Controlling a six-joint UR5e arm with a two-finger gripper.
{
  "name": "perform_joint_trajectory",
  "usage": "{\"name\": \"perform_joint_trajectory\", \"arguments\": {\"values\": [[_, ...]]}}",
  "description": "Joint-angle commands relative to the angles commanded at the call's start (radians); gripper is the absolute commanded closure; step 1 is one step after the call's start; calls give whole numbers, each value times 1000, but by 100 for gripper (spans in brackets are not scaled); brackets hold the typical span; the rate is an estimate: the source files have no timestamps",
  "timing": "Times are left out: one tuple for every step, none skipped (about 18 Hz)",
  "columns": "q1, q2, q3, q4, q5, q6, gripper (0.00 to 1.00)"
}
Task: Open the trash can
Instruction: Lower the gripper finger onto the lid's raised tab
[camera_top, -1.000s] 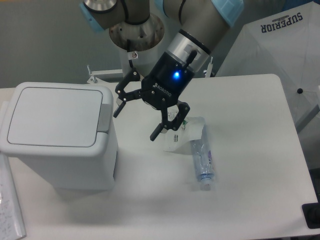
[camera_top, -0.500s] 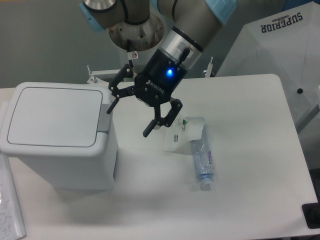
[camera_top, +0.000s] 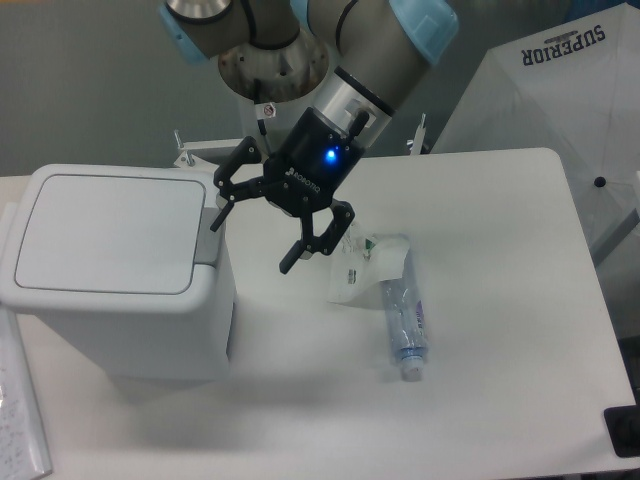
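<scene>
The trash can (camera_top: 115, 275) is a boxy white bin at the left of the table, its flat lid (camera_top: 105, 233) lying shut and its light grey push tab (camera_top: 210, 236) on the right edge. My gripper (camera_top: 251, 245) hangs open just to the right of that tab, fingers spread wide with nothing between them. One fingertip (camera_top: 216, 222) is close beside the tab; whether it touches is unclear. The other fingertip (camera_top: 287, 267) is lower and to the right, above the table.
A clear plastic bottle (camera_top: 405, 325) lies on the table right of the gripper, with a crumpled white wrapper (camera_top: 365, 267) by its upper end. A white umbrella (camera_top: 560, 100) stands off the back right. Papers (camera_top: 20, 420) lie at the front left edge.
The gripper has moved left, away from the wrapper and toward the trash can's push tab, staying open. The lid has not moved.
</scene>
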Motion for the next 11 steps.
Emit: {"name": "perform_joint_trajectory", "arguments": {"values": [[0,2,0,-3,3,-2,0],[-2,3,1,-3,3,-6,0],[0,3,2,-2,5,-12,0],[0,5,0,-2,8,-15,0],[2,5,0,-2,9,-15,0],[0,5,0,-2,9,-17,0],[0,5,0,-3,9,-17,0],[0,5,3,-3,9,-23,0],[-2,5,5,-2,9,-32,0],[-3,5,8,-2,9,-38,0],[-3,3,8,0,9,-40,0]]}}
